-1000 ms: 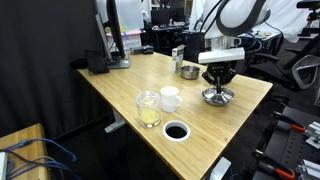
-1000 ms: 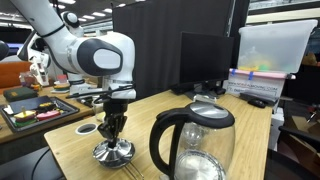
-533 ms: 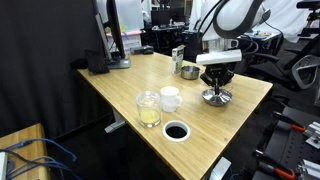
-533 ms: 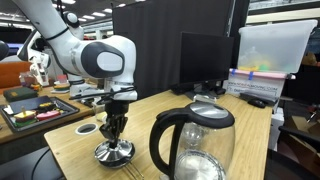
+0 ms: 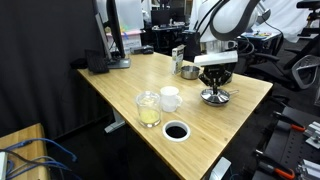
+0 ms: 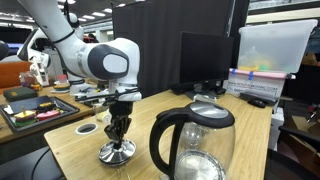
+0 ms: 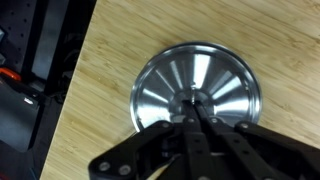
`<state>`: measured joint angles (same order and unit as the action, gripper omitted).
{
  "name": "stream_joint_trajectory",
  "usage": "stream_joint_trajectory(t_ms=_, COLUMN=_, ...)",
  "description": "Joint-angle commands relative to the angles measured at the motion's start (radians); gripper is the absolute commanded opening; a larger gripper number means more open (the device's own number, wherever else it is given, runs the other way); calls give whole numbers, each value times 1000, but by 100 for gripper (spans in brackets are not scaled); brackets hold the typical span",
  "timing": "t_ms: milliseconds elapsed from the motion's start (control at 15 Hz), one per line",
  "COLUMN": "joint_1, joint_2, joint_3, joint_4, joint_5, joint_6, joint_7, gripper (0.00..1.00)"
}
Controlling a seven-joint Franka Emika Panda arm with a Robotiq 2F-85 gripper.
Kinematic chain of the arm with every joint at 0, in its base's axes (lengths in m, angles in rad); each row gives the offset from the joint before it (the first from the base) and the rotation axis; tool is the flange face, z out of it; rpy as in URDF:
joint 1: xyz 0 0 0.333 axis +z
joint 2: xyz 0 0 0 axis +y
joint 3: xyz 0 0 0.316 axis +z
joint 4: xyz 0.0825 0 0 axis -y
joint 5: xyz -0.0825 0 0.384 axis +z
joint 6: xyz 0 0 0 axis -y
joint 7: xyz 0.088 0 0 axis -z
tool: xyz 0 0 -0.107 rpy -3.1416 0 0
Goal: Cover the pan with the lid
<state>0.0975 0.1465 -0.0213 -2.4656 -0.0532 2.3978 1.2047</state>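
Note:
My gripper (image 7: 197,112) is shut on the centre knob of the lid (image 7: 200,85), a round, shiny, slightly domed metal disc. In both exterior views the lid (image 5: 215,97) (image 6: 117,153) is at or just above the wooden table, near its edge, with the gripper (image 5: 215,88) (image 6: 118,135) upright over it. A small steel vessel (image 5: 188,71) stands a little beyond it, also seen in an exterior view (image 6: 88,128). I see no handle on it and cannot tell whether it is the pan.
A white mug (image 5: 170,98), a glass of yellow liquid (image 5: 148,110) and a black-centred white ring (image 5: 176,131) stand near the table's edge. A black-handled glass kettle (image 6: 195,145) is close to the lid. Monitors stand at the back.
The gripper has moved slightly sideways along the table with the lid, a little nearer the steel vessel. It has stayed shut on the knob.

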Motion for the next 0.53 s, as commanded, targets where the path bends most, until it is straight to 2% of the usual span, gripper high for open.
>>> stream_joint_trajectory(t_ms=0, joint_1=-9, joint_2=10, joint_3=-7, joint_4=14, joint_5=-19, joint_6=-5, joint_7=16, gripper=1)
stream_joint_trajectory(t_ms=467, joint_1=-3, joint_2=21, joint_3=-2, joint_4=15, joint_5=-4, joint_6=-1, joint_7=6, gripper=1)
